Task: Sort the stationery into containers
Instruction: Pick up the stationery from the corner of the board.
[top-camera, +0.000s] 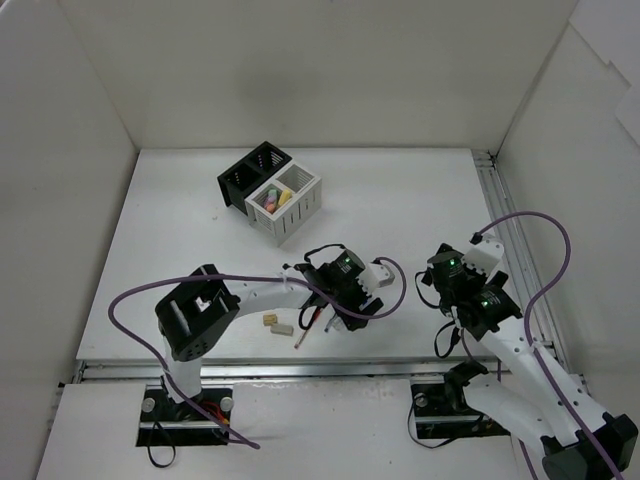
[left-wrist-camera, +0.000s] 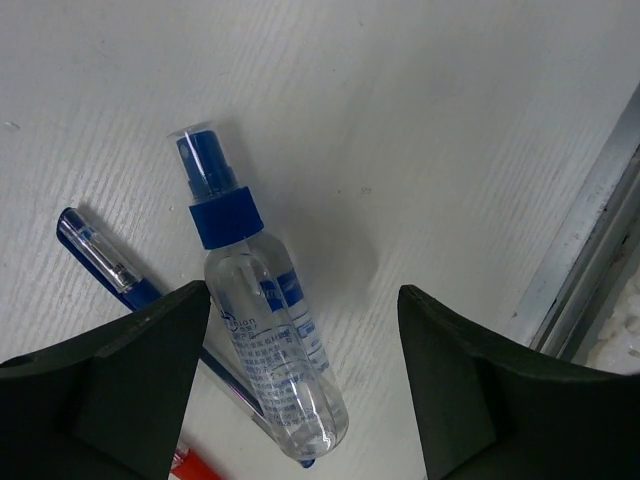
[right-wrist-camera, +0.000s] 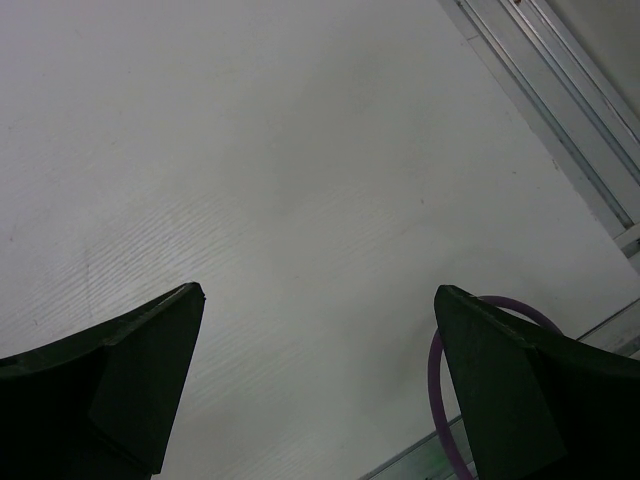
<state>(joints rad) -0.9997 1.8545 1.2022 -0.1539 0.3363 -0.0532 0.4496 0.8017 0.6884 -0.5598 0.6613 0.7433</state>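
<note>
Blue-capped clear bottle (left-wrist-camera: 268, 335) lies between spread jaws of the left claw (left-wrist-camera: 303, 290); right claw (right-wrist-camera: 318, 288) gapes empty.

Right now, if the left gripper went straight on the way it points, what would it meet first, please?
Most likely the clear blue-capped bottle, lying on the table between its open fingers; the blue pen runs partly under it. How far off the bottle is, I cannot tell.

The fingers (left-wrist-camera: 120, 400) of my left gripper (left-wrist-camera: 302, 290) are matt black plastic, the bottle (left-wrist-camera: 270, 350) clear glossy plastic with a smooth blue cap, the blue pen (left-wrist-camera: 100, 255) shiny and see-through, the table (left-wrist-camera: 420, 110) matt white, finely ridged, its rail (left-wrist-camera: 590, 250) dull grey metal.
</note>
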